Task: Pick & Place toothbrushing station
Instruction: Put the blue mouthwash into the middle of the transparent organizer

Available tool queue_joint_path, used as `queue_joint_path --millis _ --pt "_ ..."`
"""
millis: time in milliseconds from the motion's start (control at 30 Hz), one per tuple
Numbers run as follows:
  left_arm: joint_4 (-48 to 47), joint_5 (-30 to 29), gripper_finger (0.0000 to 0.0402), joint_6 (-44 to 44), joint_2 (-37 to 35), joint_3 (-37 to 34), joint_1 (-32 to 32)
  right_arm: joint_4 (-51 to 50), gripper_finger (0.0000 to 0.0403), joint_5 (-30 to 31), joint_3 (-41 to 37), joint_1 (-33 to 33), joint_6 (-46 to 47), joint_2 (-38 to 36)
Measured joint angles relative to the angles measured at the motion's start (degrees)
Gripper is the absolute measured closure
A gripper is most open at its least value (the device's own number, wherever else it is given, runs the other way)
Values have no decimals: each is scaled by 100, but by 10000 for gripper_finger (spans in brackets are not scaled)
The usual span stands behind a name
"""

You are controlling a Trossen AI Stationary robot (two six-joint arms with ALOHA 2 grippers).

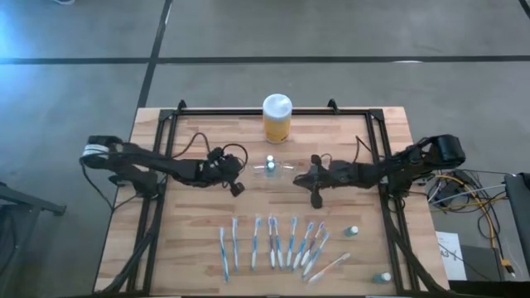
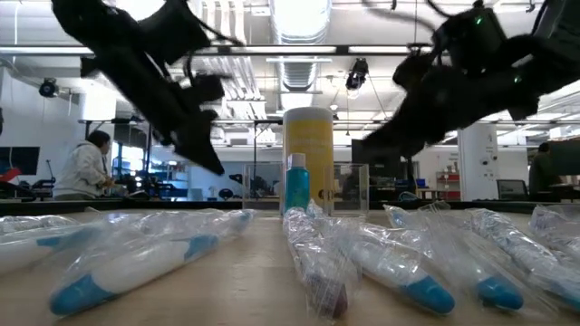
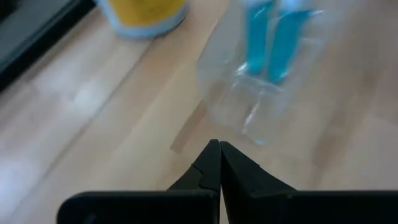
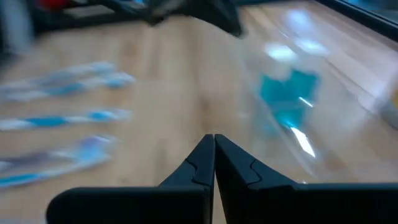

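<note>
The clear toothbrushing station [image 1: 272,166] (beside a yellow jar [image 1: 277,118]) holds blue items.

Grey concrete floor [image 1: 331,33], bright ceiling lights [image 2: 299,18]

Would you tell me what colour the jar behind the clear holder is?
Yellow, with a white lid; the jar shows best in the high view.

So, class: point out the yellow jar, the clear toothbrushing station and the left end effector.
yellow jar [image 1: 277,124]: high view, on its yellow body below the white lid.
toothbrushing station [image 1: 273,166]: high view, on its clear middle.
left end effector [image 3: 218,149]: left wrist view, where the shut fingertips meet.
</note>
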Motion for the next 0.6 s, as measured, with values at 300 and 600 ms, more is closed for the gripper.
queue_joint_path --millis 300,600 --pt "-197 1522 398 1317 -2132 -235 -97 -446 394 -1159 -5 308 14 -1995" --pt "583 2265 400 1384 -4125 -1525 -93 -2834 394 -471 145 322 28 -4438"
